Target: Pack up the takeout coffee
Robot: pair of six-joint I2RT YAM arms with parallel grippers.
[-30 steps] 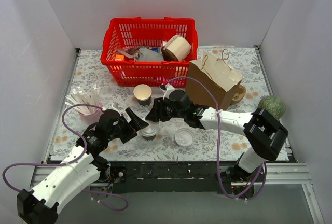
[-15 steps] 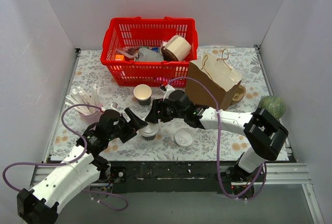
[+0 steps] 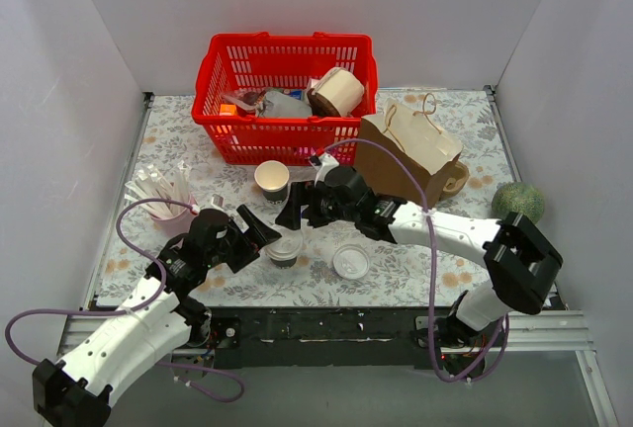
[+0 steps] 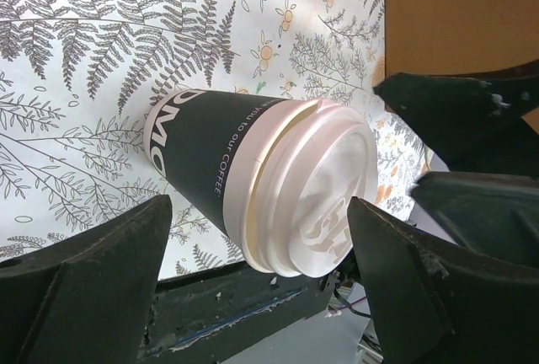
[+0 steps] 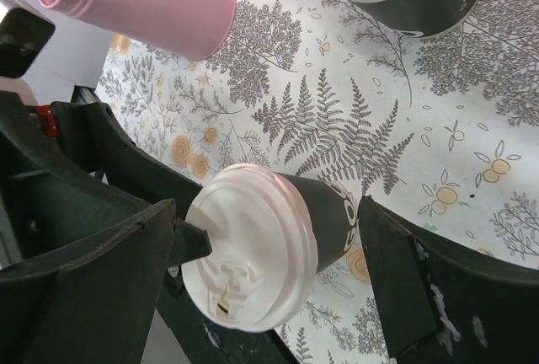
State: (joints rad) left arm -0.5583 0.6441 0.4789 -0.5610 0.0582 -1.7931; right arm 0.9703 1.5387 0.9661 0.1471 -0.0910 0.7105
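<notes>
Matt paper takeout coffee (image 4: 198, 157), plastic lid (image 4: 324, 191)

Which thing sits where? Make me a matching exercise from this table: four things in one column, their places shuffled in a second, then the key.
Things
1. lidded cup
2. open cup
3. loose lid
4. paper bag

Places
A. right of the red basket
B. between the fingers of the left end effector
C. flat on the table, near its front edge
D. upright, just in front of the basket

Pairs: 1-B, 2-D, 3-C, 4-A
</notes>
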